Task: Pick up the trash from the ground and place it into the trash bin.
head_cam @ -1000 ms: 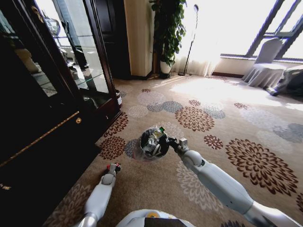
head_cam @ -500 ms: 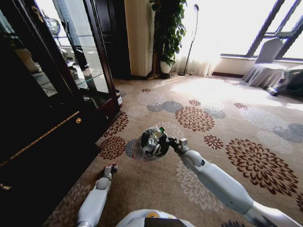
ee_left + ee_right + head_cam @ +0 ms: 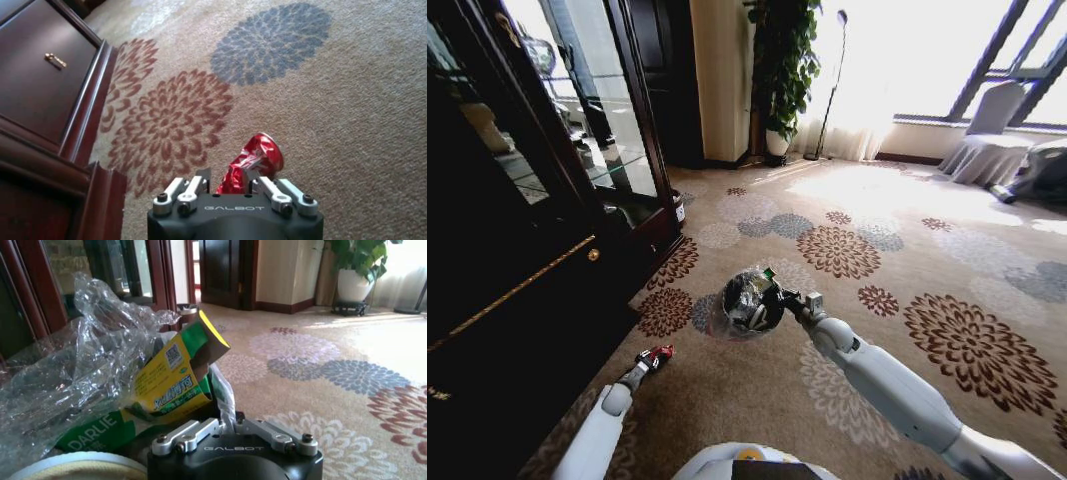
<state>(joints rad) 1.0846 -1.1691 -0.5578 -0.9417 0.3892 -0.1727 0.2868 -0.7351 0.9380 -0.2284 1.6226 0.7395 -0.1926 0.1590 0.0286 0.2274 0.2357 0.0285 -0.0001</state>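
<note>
The left gripper (image 3: 235,186) is partly open around a crumpled red can on the carpet, not yet gripped between the two fingers, with its long axis running straight out ahead of the jaws and its free end poking forward over the carpet (image 3: 347,110). In the head view that left gripper (image 3: 653,357) hangs low beside the dark cabinet (image 3: 517,300), and the trash bin (image 3: 749,301) sits ahead of it and off to the robot's right, near but clearly apart.

The right gripper (image 3: 227,427) is the closer one: it is closed on the bin's rim, the green wrapper (image 3: 175,380) and the clear plastic bag (image 3: 73,370) bulging up just above its fingers.

So the drop is still to come: the red can has to be gripped and lifted first, then travel forward and rightward to stand over the bin mouth, which I judge not yet reached.
</note>
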